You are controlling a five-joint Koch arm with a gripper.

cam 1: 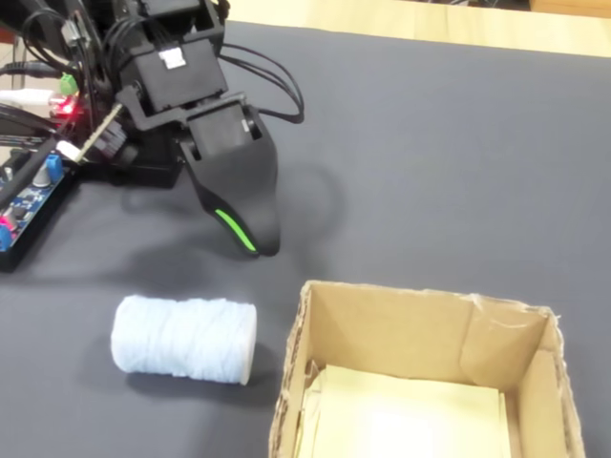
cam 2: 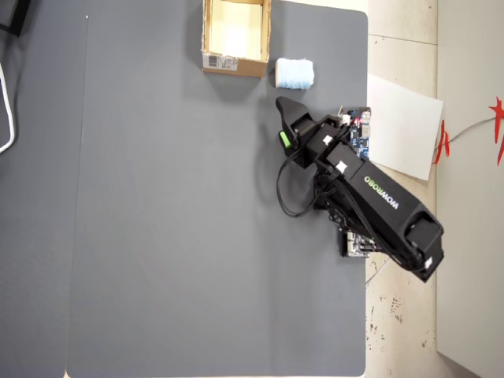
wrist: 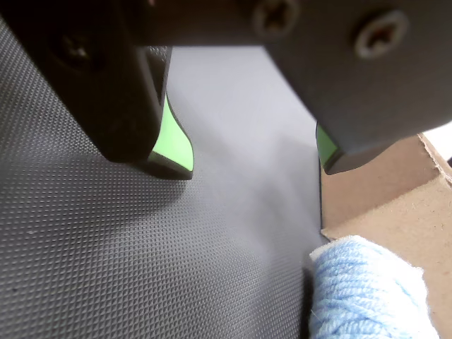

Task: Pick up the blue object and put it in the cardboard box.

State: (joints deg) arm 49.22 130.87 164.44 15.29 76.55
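The blue object (cam 1: 183,339) is a pale blue roll of soft yarn-like material lying on its side on the dark mat, just left of the cardboard box (cam 1: 410,307) in the fixed view. In the overhead view the blue object (cam 2: 294,73) sits right beside the cardboard box (cam 2: 235,64), which shows a white label on its near wall. My gripper (wrist: 254,166) is open, its green-padded jaws wide apart with only mat between them. It hovers over the mat short of the blue object (wrist: 367,289) and the cardboard box (wrist: 385,191). The gripper (cam 1: 254,239) points down at the mat.
A blue circuit board (cam 1: 29,196) with a red light and loose cables (cam 1: 277,86) sit by the arm's base. A white paper sheet (cam 2: 402,126) lies off the mat's right edge in the overhead view. The grey mat (cam 2: 173,220) stretches wide to the left.
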